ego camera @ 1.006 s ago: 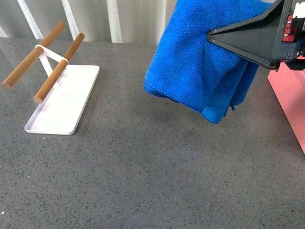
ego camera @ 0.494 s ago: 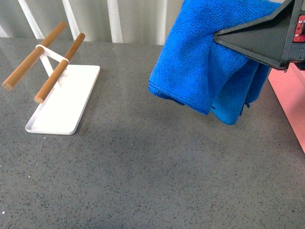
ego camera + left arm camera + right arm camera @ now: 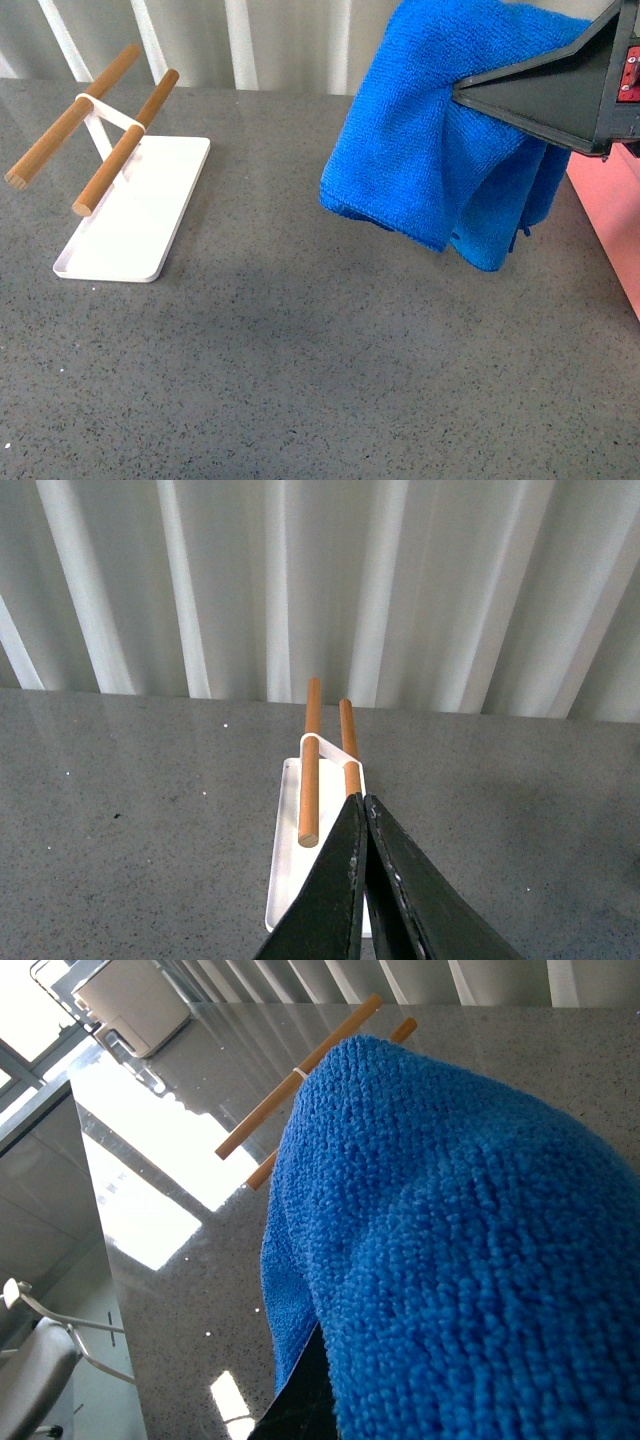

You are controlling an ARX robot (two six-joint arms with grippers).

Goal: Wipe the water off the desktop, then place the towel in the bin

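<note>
Holding the towel [image 3: 420, 140] clenched in the right hand [image 3: 457, 89], hanging clear above the bench [image 3: 300, 350] just beside the bin [image 3: 610, 210], with the left hand [image 3: 362, 810] pressed closed short of the white tray [image 3: 283, 870].

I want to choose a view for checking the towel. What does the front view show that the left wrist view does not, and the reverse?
Only the front view: the towel, held above the desktop by the right tool, and part of the pink bin. Only the left wrist view: the left tool, shut with nothing in it. Both: the white tray, its two wooden rods, the desktop and the ribbed wall.
</note>
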